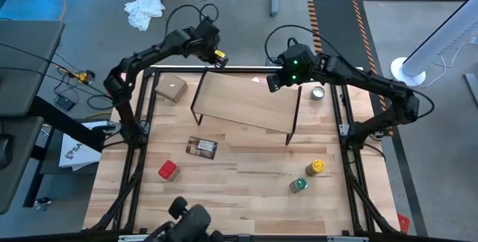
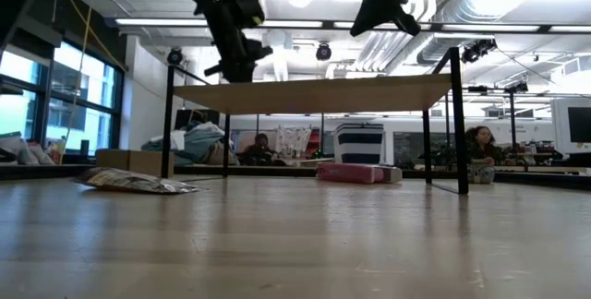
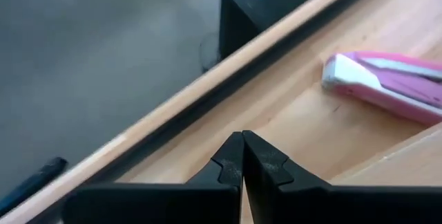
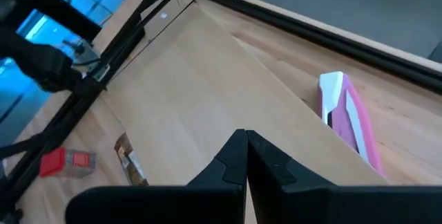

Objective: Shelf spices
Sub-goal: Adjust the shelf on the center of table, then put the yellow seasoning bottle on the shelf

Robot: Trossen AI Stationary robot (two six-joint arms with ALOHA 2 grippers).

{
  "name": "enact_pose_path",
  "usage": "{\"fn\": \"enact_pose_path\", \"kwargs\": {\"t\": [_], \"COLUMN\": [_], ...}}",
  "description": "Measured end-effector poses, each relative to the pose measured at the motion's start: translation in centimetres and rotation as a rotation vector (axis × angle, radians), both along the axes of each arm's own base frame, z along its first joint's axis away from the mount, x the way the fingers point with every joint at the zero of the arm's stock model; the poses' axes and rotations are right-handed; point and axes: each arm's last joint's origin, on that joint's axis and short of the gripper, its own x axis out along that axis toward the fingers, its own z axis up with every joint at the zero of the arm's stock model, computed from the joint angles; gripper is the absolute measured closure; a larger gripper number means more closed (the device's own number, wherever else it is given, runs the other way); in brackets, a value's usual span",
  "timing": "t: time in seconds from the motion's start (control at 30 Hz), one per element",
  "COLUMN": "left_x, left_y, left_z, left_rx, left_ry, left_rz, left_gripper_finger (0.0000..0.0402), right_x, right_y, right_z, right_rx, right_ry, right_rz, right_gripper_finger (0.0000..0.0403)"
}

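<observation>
Shelf (image 1: pixel 246 101) mid-table — spices (image 1: pixel 246 169) scattered in front.

A grey floor (image 1: pixel 89 3) is seen around the table, with a white rag (image 1: pixel 144 10) and cables lying on it. Large windows (image 2: pixel 42 105) are set in the left wall. Strip lights (image 2: pixel 305 24) and ducts are hung under the ceiling. Seated people are visible beyond.

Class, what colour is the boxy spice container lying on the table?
Red, clearest in the high view.

pink-purple packet (image 4: pixel 349 117) at table's far edge, cardboard box (image 1: pixel 171 88), silver tin (image 1: pixel 319 92)
</observation>
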Motion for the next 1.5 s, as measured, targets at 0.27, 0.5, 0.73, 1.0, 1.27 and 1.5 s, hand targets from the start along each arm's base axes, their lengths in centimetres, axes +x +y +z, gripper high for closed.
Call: {"fn": "enact_pose_path", "kwargs": {"t": [0.27, 0.5, 0.73, 1.0, 1.27, 1.5], "left_x": [0.1, 0.1, 1.3, 3.2, 4.4, 3.3], "left_y": [1.4, 0.0, -3.0, -7.1, -8.4, -8.7], "left_z": [-2.9, -3.5, -3.8, -3.9, -3.2, 1.0], "left_rx": [-0.15, -0.217, -0.298, -0.33, -0.254, -0.121], "left_ry": [0.064, 0.149, 0.227, 0.3, 0.314, 0.211], "left_rz": [-0.049, -0.096, -0.177, -0.292, -0.322, -0.351], "left_gripper_finger": [0.0401, 0.0401, 0.0401, 0.0401, 0.0401, 0.0401], "right_x": [0.6, 1.1, 0.8, -0.7, -4.2, -8.0], "right_y": [1.7, 3.3, 5.4, 8.0, 8.9, 8.6], "right_z": [0.0, 0.0, -0.8, -0.8, 1.2, 2.7], "right_rx": [0.024, 0.008, 0.029, -0.004, -0.087, -0.103], "right_ry": [-0.012, -0.002, 0.113, 0.218, 0.197, 0.192], "right_rz": [-0.013, 0.01, 0.068, 0.058, -0.087, -0.159], "right_gripper_finger": [0.0403, 0.0403, 0.0403, 0.0403, 0.0403, 0.0403]}}
